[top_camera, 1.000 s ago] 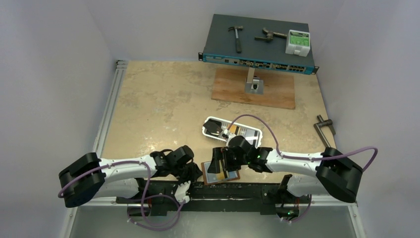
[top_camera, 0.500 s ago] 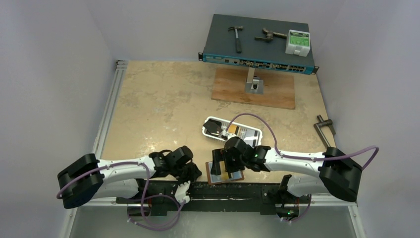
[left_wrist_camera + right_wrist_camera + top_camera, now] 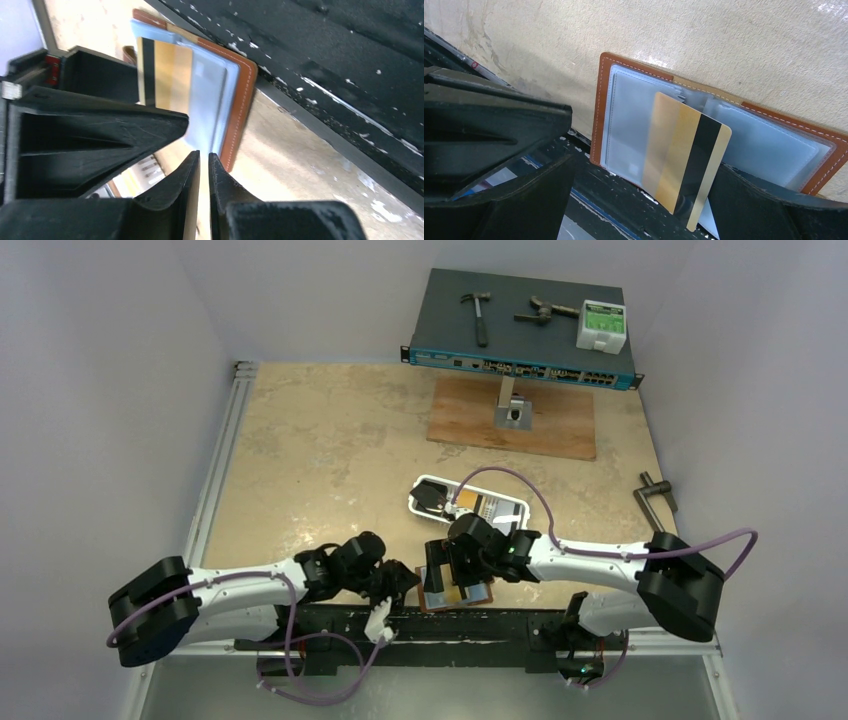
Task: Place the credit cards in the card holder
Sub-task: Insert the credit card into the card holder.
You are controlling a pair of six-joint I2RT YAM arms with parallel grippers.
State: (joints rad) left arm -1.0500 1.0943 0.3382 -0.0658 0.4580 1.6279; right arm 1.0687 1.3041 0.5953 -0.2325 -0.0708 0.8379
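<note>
- Your left gripper (image 3: 204, 162), nearly closed and empty, has reached the card holder (image 3: 601, 110), probably to brace it.
- Your right gripper (image 3: 646, 145), spread wide, flanks the half-seated gold card (image 3: 679, 155).

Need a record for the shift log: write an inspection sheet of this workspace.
Surface: beige speckled tabletop.
Job's things: brown leather card holder open at the near edge; gold black-striped card across its clear pockets; more cards in the white slotted tray.
Clutter: blue-grey network switch carrying a hammer; wooden board; metal crank at right.
Grippers: left gripper nearly shut beside the holder; right gripper open around the gold card.
Cables: purple cables looping along both arms.
Surroundings: plain pale walls; black rail at the near edge.
</note>
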